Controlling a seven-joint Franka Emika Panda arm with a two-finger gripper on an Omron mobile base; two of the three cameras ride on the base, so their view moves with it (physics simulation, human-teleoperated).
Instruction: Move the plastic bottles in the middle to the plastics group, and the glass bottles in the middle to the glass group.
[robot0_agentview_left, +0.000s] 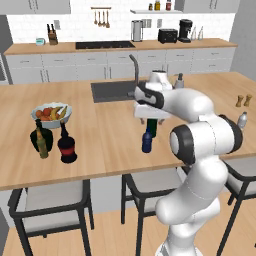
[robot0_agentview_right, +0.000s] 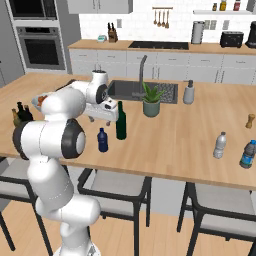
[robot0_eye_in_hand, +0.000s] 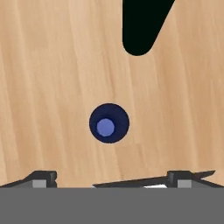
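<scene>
The small dark blue bottle (robot0_agentview_left: 146, 141) (robot0_agentview_right: 102, 140) stands mid-counter; from above its blue cap (robot0_eye_in_hand: 106, 127) sits just ahead of my fingertips. My gripper (robot0_agentview_left: 151, 120) (robot0_agentview_right: 100, 119) (robot0_eye_in_hand: 116, 177) hovers over it, open and empty, jaws wide apart. Just behind stands the tall green wine bottle (robot0_agentview_right: 121, 121) (robot0_eye_in_hand: 140, 26), partly hidden by my hand in the left base view. At the left, the black bottle with a red band (robot0_agentview_left: 66, 146) stands next to the fat green bottle (robot0_agentview_left: 38, 138) and the olive-brown bottle (robot0_agentview_left: 43, 148). The clear water bottle (robot0_agentview_right: 219, 145) (robot0_agentview_left: 242, 120) is far right.
A fruit bowl (robot0_agentview_left: 51, 114) sits behind the left bottles. A potted plant (robot0_agentview_right: 151, 100), soap dispenser (robot0_agentview_right: 188, 93) and sink (robot0_agentview_left: 112, 91) lie beyond the wine bottle. Brown shakers (robot0_agentview_left: 243, 100) and another blue-capped bottle (robot0_agentview_right: 247, 153) stand at the right end. Stools line the counter's near edge.
</scene>
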